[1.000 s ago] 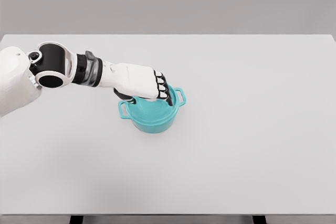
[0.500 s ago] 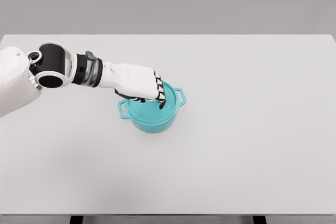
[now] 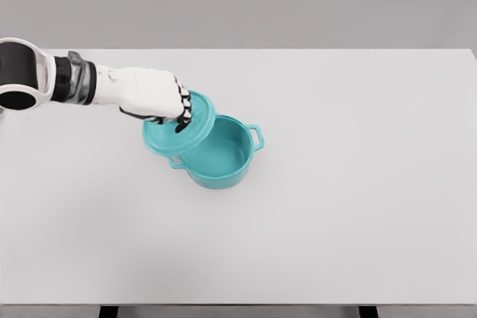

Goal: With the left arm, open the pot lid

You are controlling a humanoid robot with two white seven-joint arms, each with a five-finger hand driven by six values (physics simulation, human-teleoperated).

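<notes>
Left hand [image 3: 158,97] grips the teal lid [image 3: 179,131], held tilted over the open pot's [image 3: 220,160] left rim.

A white table [image 3: 358,221] below a plain grey wall [image 3: 298,1]

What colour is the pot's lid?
Teal, matching the pot. The lid, gripped by the left robot hand, shows best in the head view.

The left hand [image 3: 153,98] covers the knob of the lid [image 3: 179,128]; the lid hides the pot's [image 3: 220,158] left rim (its arm is cut off at the picture's left edge).
</notes>
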